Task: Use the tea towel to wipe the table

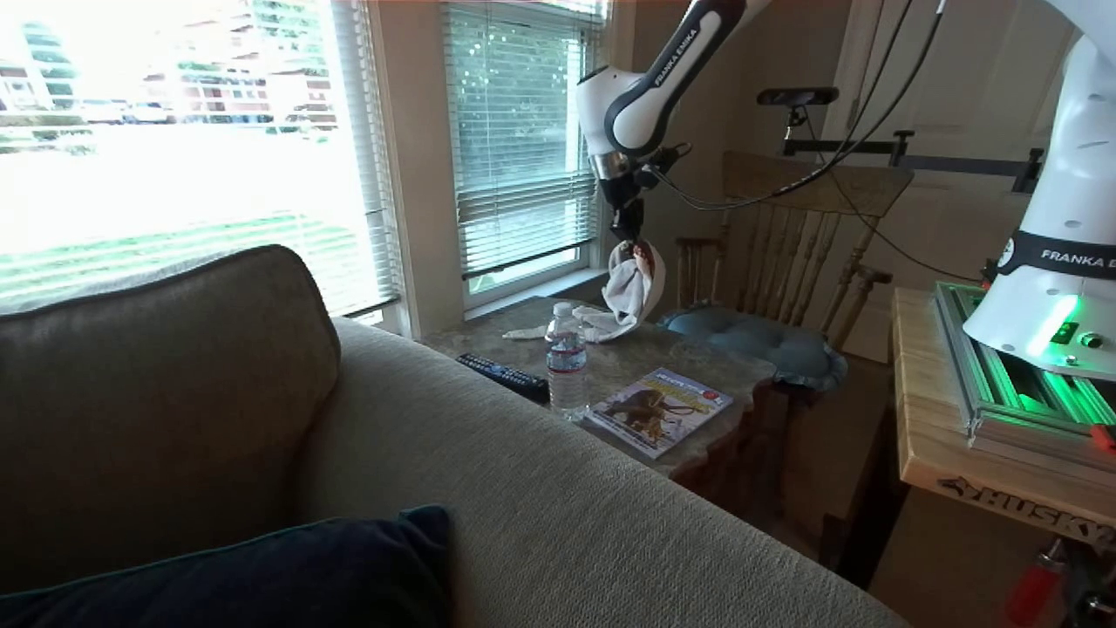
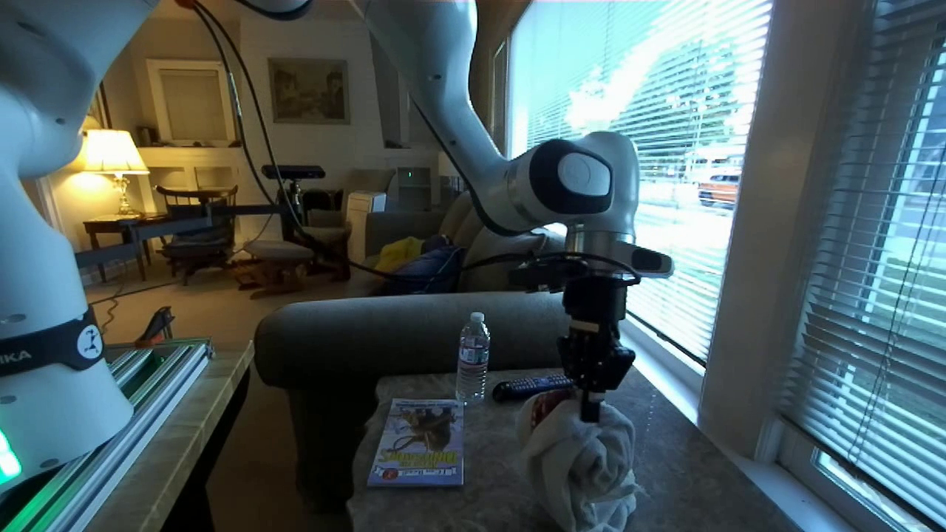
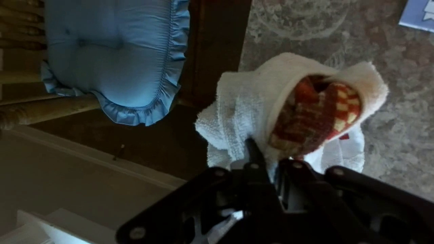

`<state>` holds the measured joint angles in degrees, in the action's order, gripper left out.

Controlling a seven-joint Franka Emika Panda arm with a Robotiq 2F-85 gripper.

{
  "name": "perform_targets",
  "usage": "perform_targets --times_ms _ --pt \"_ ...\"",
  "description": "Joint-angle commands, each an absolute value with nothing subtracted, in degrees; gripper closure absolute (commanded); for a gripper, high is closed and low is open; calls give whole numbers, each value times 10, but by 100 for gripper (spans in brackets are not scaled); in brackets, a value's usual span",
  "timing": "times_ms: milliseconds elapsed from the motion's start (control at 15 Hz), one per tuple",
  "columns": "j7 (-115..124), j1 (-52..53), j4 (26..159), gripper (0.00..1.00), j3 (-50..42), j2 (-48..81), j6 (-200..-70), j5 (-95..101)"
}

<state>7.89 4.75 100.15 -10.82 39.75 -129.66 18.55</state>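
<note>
1. Pinching the bunched tea towel [image 3: 251, 91] was the black pincer [image 3: 268, 162], at lower centre of the wrist view.
2. Tea towel: white, red-and-yellow patterned within its fold. Hung from the pincer, its lower folds lying on the worktop [image 1: 702, 356], just right of centre in an exterior view.
3. Water bottle [image 1: 567, 366]: clear, white-capped. Stood upright at the middle of an exterior view.
4. Remote control [image 1: 497, 373]: dark. Lay left of the water bottle there.
5. Book [image 1: 660, 412]: illustrated cover. Lay flat, just beside the water bottle, to its lower right.
6. Chair cushion [image 3: 115, 61]: blue, ruffled. Occupied the wrist view's upper left.
</note>
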Motion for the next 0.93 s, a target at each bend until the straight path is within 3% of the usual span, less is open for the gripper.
perform_targets --times_ms 0,867 --pt "124 83 1008 97 -122 413 -1270 244" --pt "226 111 831 97 -85 613 -1234 187"
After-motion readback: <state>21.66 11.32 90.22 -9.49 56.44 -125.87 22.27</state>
